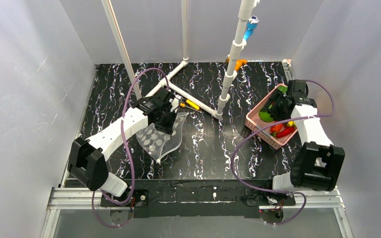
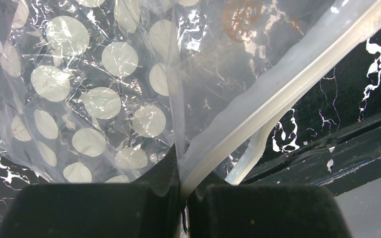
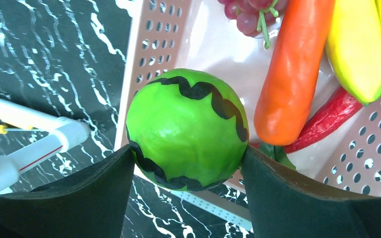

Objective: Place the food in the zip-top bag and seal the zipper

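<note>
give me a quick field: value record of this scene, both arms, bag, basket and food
left gripper: shut on the bag, pinching it at the zipper
right gripper: shut on the green melon, at the basket rim
bag: clear with white dots, no food seen inside
zipper: looks parted near the grip
basket: pink, holds carrot, red pepper, bananas, grapes
task status: nothing bagged yet

table [image 1: 213,148]: black, white marble veins
basket [image 1: 259,129]: pink, perforated, on table at my right
pipe frame [image 1: 226,84]: white, upright posts, bars lying on table, centre-back
yellow tool [image 1: 192,104]: just beside a pipe bar
blue fitting [image 1: 251,25]: high on tall pipe
</note>
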Robot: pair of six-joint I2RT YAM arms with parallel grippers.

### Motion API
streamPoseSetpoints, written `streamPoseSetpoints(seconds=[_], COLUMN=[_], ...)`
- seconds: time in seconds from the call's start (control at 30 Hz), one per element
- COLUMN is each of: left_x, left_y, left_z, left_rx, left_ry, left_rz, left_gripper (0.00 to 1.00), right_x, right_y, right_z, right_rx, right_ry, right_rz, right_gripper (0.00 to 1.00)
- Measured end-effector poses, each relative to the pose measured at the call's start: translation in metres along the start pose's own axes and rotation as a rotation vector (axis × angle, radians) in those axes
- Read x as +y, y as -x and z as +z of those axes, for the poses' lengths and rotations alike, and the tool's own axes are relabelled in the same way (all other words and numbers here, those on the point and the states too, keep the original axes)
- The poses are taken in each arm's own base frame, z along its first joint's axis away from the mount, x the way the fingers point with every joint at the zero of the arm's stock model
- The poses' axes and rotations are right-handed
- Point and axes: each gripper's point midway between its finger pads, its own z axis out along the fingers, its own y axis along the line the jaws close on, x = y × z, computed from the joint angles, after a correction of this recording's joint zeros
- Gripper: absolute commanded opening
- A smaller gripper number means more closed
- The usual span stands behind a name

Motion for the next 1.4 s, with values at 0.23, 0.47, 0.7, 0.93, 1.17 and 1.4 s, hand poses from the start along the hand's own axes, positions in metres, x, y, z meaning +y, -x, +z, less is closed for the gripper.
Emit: streamPoseSetpoints(seconds=[0.23,0.47,0.7,0.93,1.17,1.4], left_x=[0.001,0.001,-0.001,-0.004,-0.009,-0.012], left_y=[-0.001,-0.001,-0.001,-0.002,-0.003,-0.007], left_z=[0.002,0.002,0.003,0.003,0.007,0.008], left_rx=[0.008,0.009,0.013,0.015,0.012,0.014], left_ry=[0.002,0.002,-0.009,-0.025,-0.060,-0.096], left_rz=[0.003,0.007,0.008,0.015,0.027,0.048], left_gripper=[0.00,0.00,0.00,0.00,0.00,0.00], right_x=[0.006,0.026,0.068,0.094,0.192,0.262], right_y=[-0.011,-0.045,-0.119,-0.212,-0.286,-0.281], right_z=[-0.035,-0.062,-0.085,-0.098,-0.123,-0.177], right_rx=[-0.089,-0.110,-0.034,0.140,0.300,0.308], right_ry=[0.059,0.151,0.338,0.506,0.769,1.088], right_rz=[-0.028,-0.134,-0.321,-0.516,-0.684,-0.624], right_gripper=[0.02,0.01,0.01,0.01,0.01,0.01])
